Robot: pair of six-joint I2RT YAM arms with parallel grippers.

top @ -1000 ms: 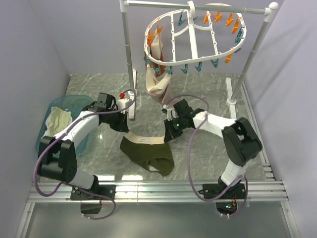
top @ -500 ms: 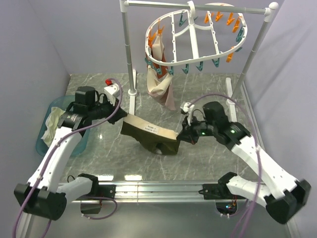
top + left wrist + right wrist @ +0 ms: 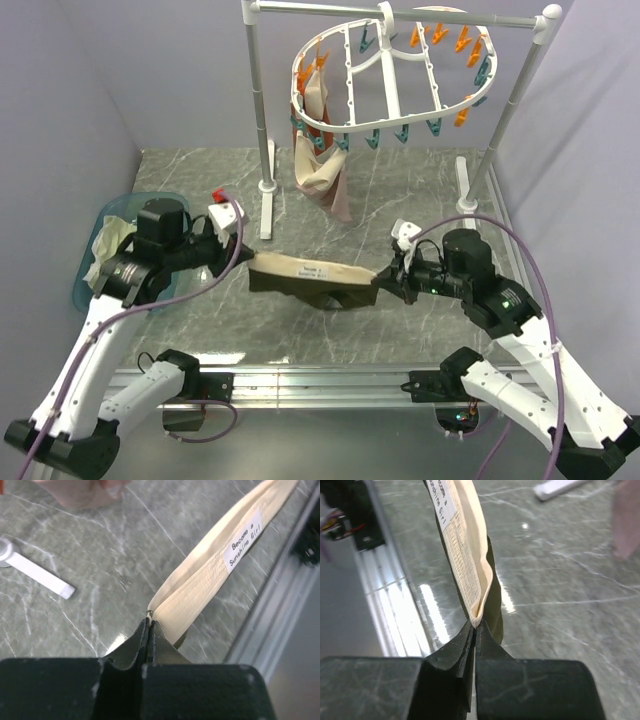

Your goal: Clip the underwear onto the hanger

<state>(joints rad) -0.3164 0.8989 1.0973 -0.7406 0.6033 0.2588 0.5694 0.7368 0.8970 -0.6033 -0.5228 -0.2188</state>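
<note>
Left gripper (image 3: pixel 148 625): jaws clenched on one end of the waistband (image 3: pixel 210 575), cloth pinched right at the tips. Right gripper (image 3: pixel 474 626): likewise clamped on the opposite end, with the fold of the band meeting the tips.

Underwear (image 3: pixel 310 280) hangs between the two as a near-straight span, label (image 3: pixel 243 537) facing up and the olive body drooping below the band. It looks clear of the table (image 3: pixel 420 200).

Change: a second ago the brief lay flat on the marble with both grippers down at its corners. Since then both arms have risen and spread, and the band has been pulled taut. Judgement: pick-up is done and the garment is presented edge-on for clipping. The carry up to the hanger (image 3: pixel 385 75) remains; the brief sits well below and in front of it.

Surroundings: grey-green marble top, plain lilac walls. The hanger hangs from a white pole stand (image 3: pixel 262 110), a pinkish garment (image 3: pixel 318 165) is already pegged at its left, and free clothespins (image 3: pixel 433 127) sit along the near rim. A blue basin (image 3: pixel 84 292) with a cream cloth (image 3: pixel 108 245) stands far left
</note>
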